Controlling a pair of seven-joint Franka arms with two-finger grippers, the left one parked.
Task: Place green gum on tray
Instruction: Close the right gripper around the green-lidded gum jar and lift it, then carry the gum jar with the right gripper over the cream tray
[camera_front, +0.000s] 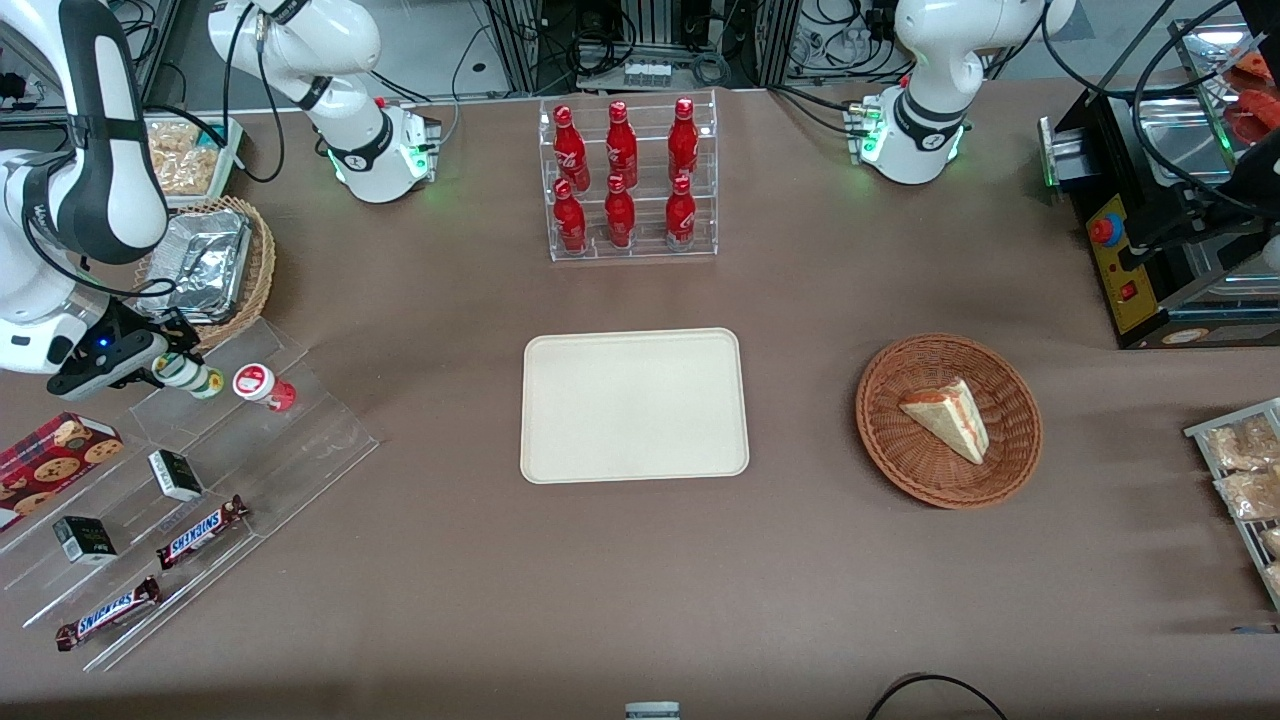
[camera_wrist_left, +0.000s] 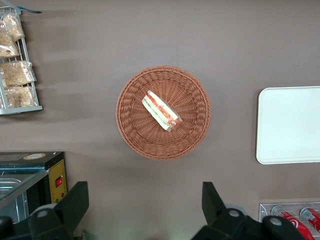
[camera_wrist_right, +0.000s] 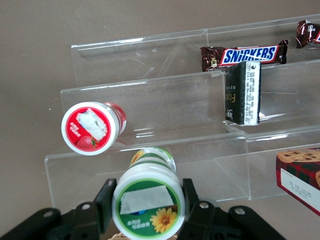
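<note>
The green gum (camera_front: 190, 373) (camera_wrist_right: 148, 203) is a small bottle with a white lid and a green sunflower label, at the top step of a clear acrylic stepped shelf (camera_front: 300, 440). My right gripper (camera_front: 168, 366) (camera_wrist_right: 147, 201) is closing on it, one black finger (camera_wrist_right: 105, 201) at each side just below the lid. The cream tray (camera_front: 634, 405) (camera_wrist_left: 290, 125) lies flat at the middle of the table, well off toward the parked arm's end from the gripper, with nothing on it.
A red-lidded bottle (camera_front: 262, 385) (camera_wrist_right: 91, 128) lies beside the green gum on the next step down. Lower steps hold Snickers bars (camera_front: 200, 531) and black boxes (camera_front: 175, 474); the top step holds a cookie box (camera_front: 55, 455). A wicker basket with foil (camera_front: 215, 265) is close by. A cola rack (camera_front: 628, 180) and a sandwich basket (camera_front: 948, 420) stand farther along.
</note>
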